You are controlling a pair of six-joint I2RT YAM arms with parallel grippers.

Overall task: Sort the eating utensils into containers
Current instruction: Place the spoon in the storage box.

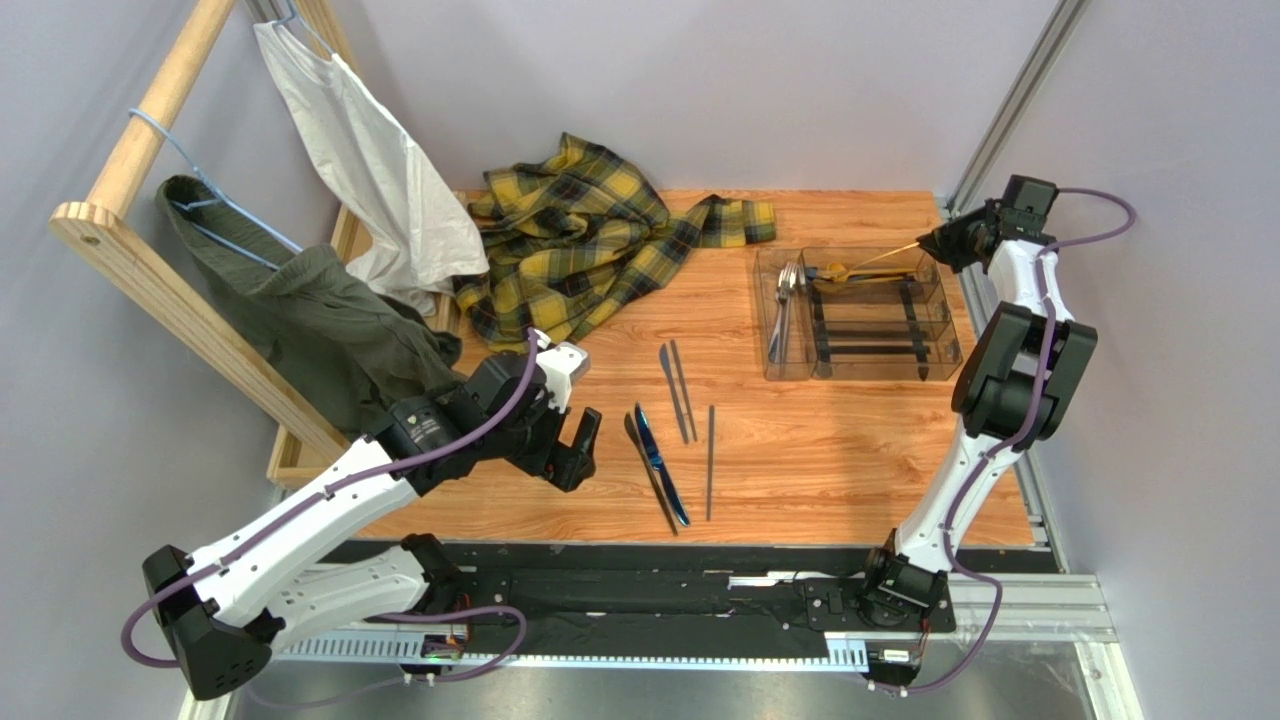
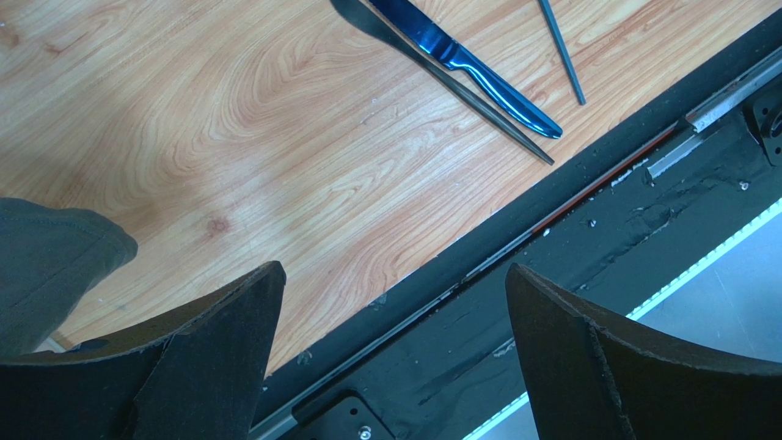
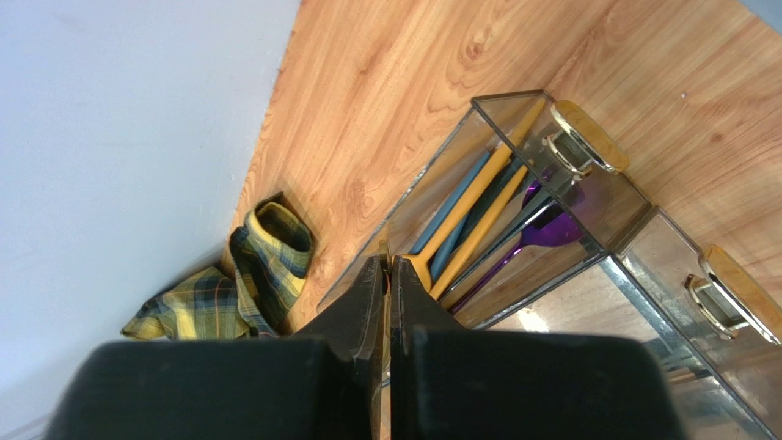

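Jaws of the left gripper (image 2: 393,275) stand wide and empty over the table's (image 1: 842,450) near edge. The right gripper (image 3: 387,261) is pinched tight on the handle end of a gold spoon (image 1: 857,269), its bowl over the clear tray (image 1: 939,308) at far right. Silver pieces (image 1: 784,308) lie inside. Loose mid-table: blue knife (image 2: 477,69) touching a dark knife (image 2: 514,137), one grey knife (image 1: 676,390), two thin sticks (image 1: 709,462). All likely light, stiff, slick and lying flat — best pinched across mid-handle.

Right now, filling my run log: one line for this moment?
left gripper: open, empty | right gripper: shut on gold spoon over tray | knives on table
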